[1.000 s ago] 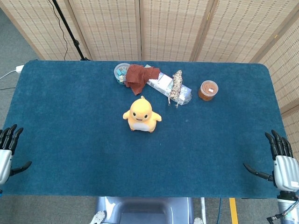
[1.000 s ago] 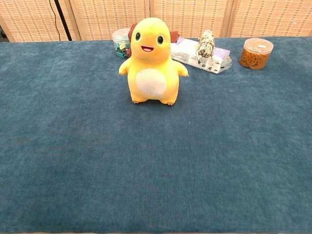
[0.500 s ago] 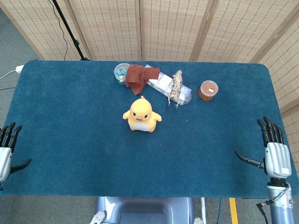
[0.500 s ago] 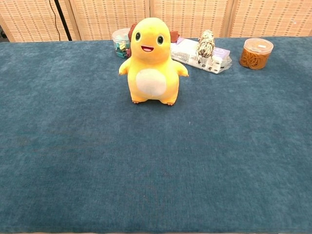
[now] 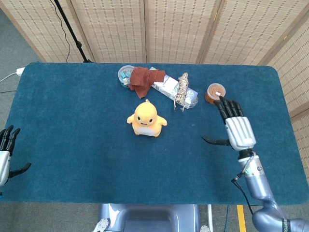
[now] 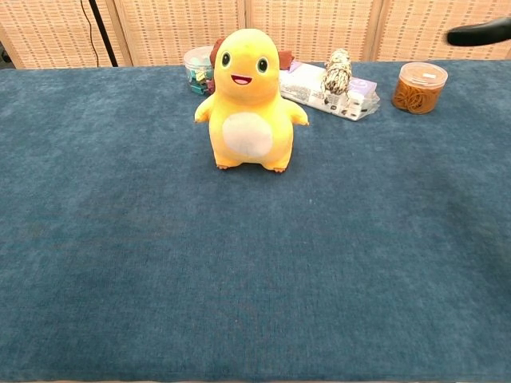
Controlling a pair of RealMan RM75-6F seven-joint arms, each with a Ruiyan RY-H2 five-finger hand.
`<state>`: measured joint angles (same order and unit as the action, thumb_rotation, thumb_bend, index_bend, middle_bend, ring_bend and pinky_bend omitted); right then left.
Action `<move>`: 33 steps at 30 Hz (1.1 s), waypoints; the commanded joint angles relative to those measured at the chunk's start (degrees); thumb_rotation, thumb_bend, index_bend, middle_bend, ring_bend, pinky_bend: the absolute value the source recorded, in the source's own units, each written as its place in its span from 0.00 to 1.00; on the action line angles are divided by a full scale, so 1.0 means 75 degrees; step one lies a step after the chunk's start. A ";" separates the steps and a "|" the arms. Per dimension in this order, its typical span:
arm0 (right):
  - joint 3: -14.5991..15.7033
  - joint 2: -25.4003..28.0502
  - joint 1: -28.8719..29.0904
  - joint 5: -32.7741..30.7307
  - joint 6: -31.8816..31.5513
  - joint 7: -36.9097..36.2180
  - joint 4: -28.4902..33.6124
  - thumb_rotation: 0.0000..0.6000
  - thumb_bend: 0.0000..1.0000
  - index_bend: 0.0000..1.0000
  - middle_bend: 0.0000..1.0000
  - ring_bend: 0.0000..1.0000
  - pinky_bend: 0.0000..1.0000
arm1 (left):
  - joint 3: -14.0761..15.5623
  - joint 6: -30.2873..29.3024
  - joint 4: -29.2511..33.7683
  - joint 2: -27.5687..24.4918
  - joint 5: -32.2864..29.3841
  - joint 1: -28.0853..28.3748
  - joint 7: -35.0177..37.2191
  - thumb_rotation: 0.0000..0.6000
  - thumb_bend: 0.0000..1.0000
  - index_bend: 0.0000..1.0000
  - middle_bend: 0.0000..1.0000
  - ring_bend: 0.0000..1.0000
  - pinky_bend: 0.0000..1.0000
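Observation:
A yellow plush toy (image 5: 146, 120) (image 6: 249, 102) stands upright in the middle of the blue table (image 5: 72, 125). My right hand (image 5: 234, 126) hovers over the table's right part, open with fingers spread and thumb out to the left, holding nothing. Its fingertips (image 5: 223, 102) lie just below a small jar of orange rubber bands (image 5: 215, 93) (image 6: 418, 86). Only a dark fingertip (image 6: 479, 33) of that hand shows at the top right of the chest view. My left hand (image 5: 6, 153) is open at the table's left edge, holding nothing.
Along the far side lie a clear tub of small items (image 5: 125, 75) (image 6: 196, 69), a rust-red cloth (image 5: 145, 79), a flat plastic-wrapped pack (image 5: 170, 89) (image 6: 319, 89) and a bundle of twine (image 5: 182, 88) (image 6: 337, 72). Woven screens (image 5: 174, 29) stand behind the table.
My right hand has moved from the table's right edge up and inward, toward the jar of rubber bands. My left hand has slipped slightly further off the left edge.

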<state>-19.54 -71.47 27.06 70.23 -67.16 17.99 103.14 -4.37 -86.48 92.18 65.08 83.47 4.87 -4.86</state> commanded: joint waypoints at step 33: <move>-0.1193 -0.2593 0.5087 -0.4709 0.2411 0.1060 -0.2461 0.40 0.00 0.00 0.00 0.00 0.00 | -0.0182 -0.0271 0.0196 -0.0163 -0.0463 -0.0275 0.0191 1.00 0.00 0.00 0.00 0.00 0.00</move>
<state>-28.46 -90.31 64.45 35.84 -48.83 25.32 85.38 -5.73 -88.51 93.65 63.86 80.00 2.80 -3.43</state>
